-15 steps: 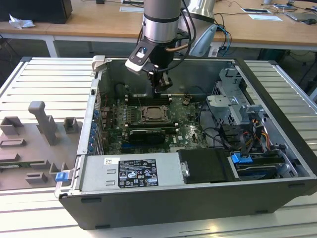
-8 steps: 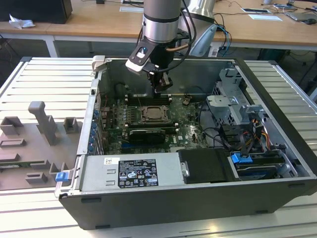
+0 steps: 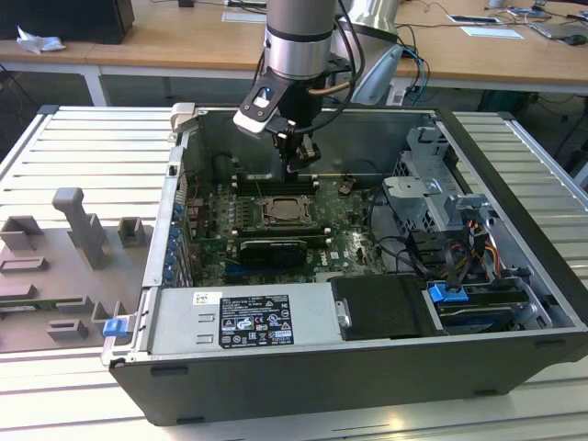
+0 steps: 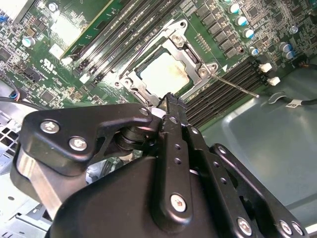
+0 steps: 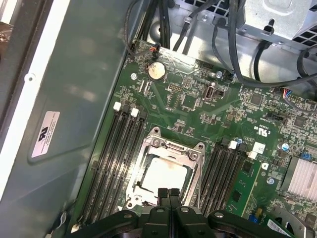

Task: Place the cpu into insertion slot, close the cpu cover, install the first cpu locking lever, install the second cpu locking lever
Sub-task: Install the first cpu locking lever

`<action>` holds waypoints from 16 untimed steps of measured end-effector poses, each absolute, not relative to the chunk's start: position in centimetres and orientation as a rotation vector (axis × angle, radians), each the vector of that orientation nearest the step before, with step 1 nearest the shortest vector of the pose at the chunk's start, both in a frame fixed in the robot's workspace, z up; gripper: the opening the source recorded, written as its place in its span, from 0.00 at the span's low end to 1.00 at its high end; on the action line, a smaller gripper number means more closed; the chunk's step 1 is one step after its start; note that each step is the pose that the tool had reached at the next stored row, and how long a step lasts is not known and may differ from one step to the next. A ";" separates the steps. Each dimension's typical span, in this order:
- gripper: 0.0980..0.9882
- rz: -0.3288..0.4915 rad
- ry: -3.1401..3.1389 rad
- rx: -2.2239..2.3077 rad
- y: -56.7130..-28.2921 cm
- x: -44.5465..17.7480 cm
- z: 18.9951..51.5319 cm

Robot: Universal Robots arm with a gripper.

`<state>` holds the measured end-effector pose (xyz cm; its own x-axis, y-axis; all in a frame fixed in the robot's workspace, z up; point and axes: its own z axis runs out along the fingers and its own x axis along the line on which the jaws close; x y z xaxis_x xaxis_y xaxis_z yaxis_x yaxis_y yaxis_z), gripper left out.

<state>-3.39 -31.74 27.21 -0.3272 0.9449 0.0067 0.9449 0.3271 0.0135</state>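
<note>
The black gripper [image 5: 168,194] is nearest the cameras. Its two fingers are pressed together with no gap, and nothing can be seen between them. In both wrist views its tip [image 4: 167,101] sits at one edge of the insertion slot [image 3: 280,212]; whether it touches the slot cannot be told.

The cpu [image 5: 166,174] lies flat in the slot with its pale top facing up. The cpu cover [image 5: 171,148], a silvery frame, lies down around it. A thin metal lever [image 4: 233,84] sticks out from one corner of the slot, slanting over the neighbouring memory slots [image 4: 218,91].

Long black memory slots [image 5: 111,163] run close along two opposite sides of the slot. Beyond one bank, the grey case wall [image 5: 74,99] rises. Further past the slot are open green board, a coin cell [image 5: 156,70] and black cables [image 5: 223,29].
</note>
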 end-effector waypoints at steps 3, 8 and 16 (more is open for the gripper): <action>0.01 0.023 2.561 1.815 -31.7 -3.4 27.2; 0.01 0.023 2.566 1.808 -31.7 -3.4 27.2; 0.01 0.023 2.575 1.796 -31.7 -3.4 27.2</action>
